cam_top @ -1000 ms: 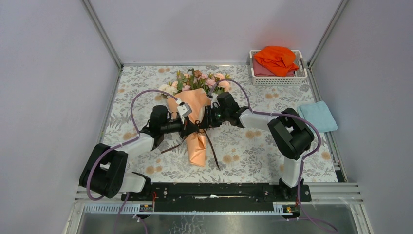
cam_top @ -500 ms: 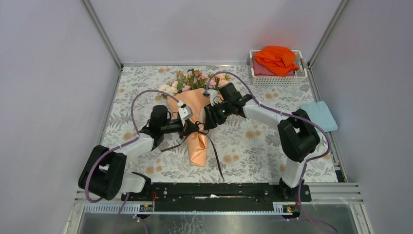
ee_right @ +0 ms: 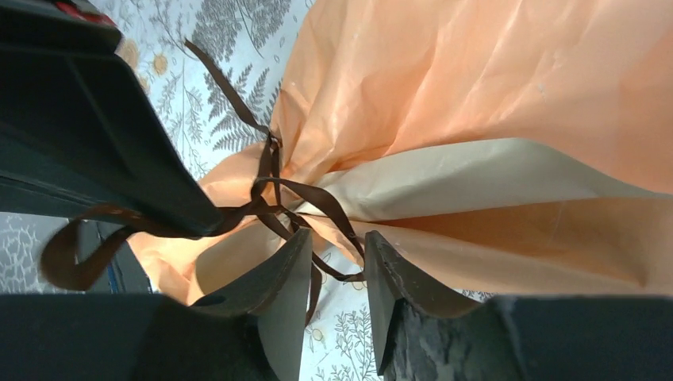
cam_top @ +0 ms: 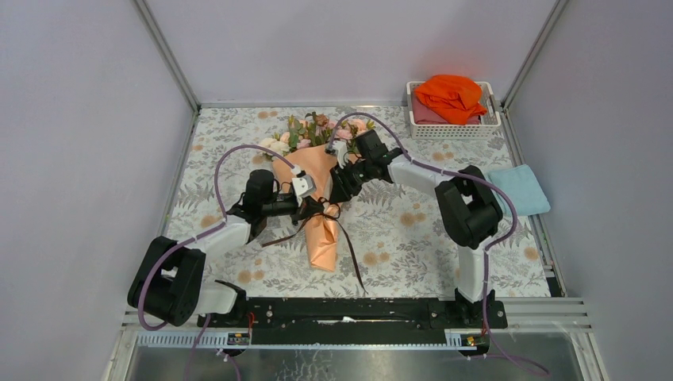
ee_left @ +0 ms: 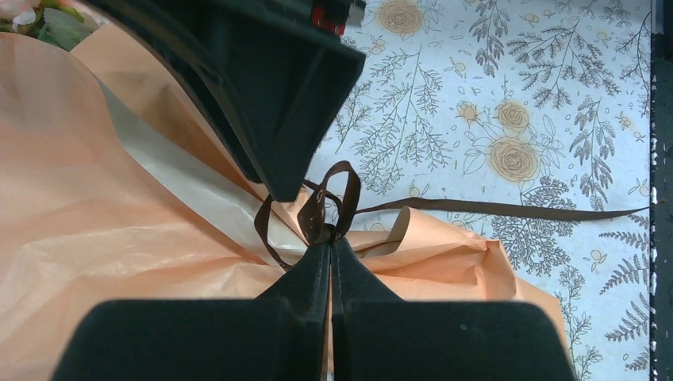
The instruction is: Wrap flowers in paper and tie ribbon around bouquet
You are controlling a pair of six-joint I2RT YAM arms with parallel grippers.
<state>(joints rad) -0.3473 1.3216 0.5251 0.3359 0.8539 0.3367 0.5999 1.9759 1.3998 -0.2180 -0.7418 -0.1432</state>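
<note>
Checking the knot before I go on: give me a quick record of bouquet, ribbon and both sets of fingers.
bouquet: lying on the table, blooms toward the far side
ribbon: looped around the bouquet's waist, tails trailing on the table
left fingers: shut on the ribbon at the knot
right fingers: open, close to the knot
</note>
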